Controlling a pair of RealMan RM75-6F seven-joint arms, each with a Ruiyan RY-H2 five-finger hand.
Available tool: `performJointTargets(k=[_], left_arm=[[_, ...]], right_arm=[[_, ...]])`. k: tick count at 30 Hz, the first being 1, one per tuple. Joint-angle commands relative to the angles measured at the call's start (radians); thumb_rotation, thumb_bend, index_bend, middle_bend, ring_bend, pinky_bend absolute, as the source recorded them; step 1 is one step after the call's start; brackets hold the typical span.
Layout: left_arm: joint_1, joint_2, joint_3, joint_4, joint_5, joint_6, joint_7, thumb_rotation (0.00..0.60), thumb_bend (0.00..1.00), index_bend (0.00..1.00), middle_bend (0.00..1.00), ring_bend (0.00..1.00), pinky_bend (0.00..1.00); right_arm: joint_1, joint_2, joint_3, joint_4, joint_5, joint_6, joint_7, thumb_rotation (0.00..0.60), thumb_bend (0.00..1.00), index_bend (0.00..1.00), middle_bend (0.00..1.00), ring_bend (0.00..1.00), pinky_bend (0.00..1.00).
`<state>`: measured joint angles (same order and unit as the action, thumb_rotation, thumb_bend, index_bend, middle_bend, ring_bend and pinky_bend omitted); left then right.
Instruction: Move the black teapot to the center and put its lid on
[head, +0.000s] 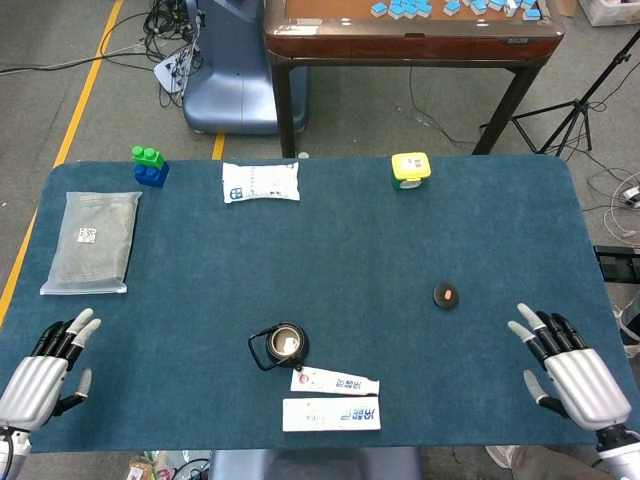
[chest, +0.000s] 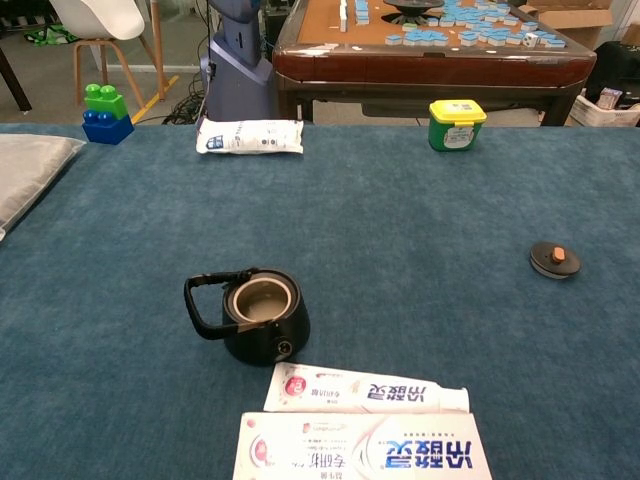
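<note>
The black teapot (head: 281, 346) (chest: 256, 317) stands upright and lidless near the table's front edge, left of the middle, its handle pointing left. Its small black lid (head: 446, 295) (chest: 554, 259) with an orange knob lies flat on the cloth far to the right. My left hand (head: 42, 365) hovers at the front left corner, fingers apart and holding nothing, far from the teapot. Over at the front right corner my right hand (head: 567, 368) is likewise spread and holds nothing, some way right of the lid. Neither hand shows in the chest view.
A toothpaste tube (head: 335, 382) and its box (head: 331, 413) lie just in front of the teapot. A grey pouch (head: 92, 241) sits at the left, with toy bricks (head: 149, 166), a white packet (head: 260, 182) and a yellow-lidded jar (head: 410, 170) along the far edge.
</note>
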<state>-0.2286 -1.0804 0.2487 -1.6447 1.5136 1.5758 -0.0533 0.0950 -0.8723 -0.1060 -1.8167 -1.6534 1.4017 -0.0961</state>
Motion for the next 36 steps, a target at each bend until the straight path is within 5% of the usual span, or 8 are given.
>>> performJointTargets(k=[1, 20, 36], left_arm=[[0.009, -0.009, -0.014, 0.014, 0.010, -0.017, -0.011, 0.600, 0.58, 0.00, 0.00, 0.00, 0.00], [-0.014, 0.013, -0.129, -0.015, -0.011, -0.148, -0.013, 0.600, 0.58, 0.00, 0.00, 0.00, 0.00], [-0.033, 0.012, -0.195, -0.048, -0.057, -0.237, 0.031, 0.600, 0.58, 0.00, 0.00, 0.00, 0.00]], right_arm=[[0.013, 0.027, 0.028, 0.005, 0.070, -0.038, 0.009, 0.600, 0.47, 0.12, 0.00, 0.00, 0.00], [0.042, 0.080, 0.081, -0.051, 0.144, -0.081, -0.019, 0.600, 0.46, 0.12, 0.00, 0.00, 0.00], [0.162, 0.056, 0.144, 0.032, 0.318, -0.292, -0.047, 0.600, 0.37, 0.12, 0.00, 0.00, 0.00]])
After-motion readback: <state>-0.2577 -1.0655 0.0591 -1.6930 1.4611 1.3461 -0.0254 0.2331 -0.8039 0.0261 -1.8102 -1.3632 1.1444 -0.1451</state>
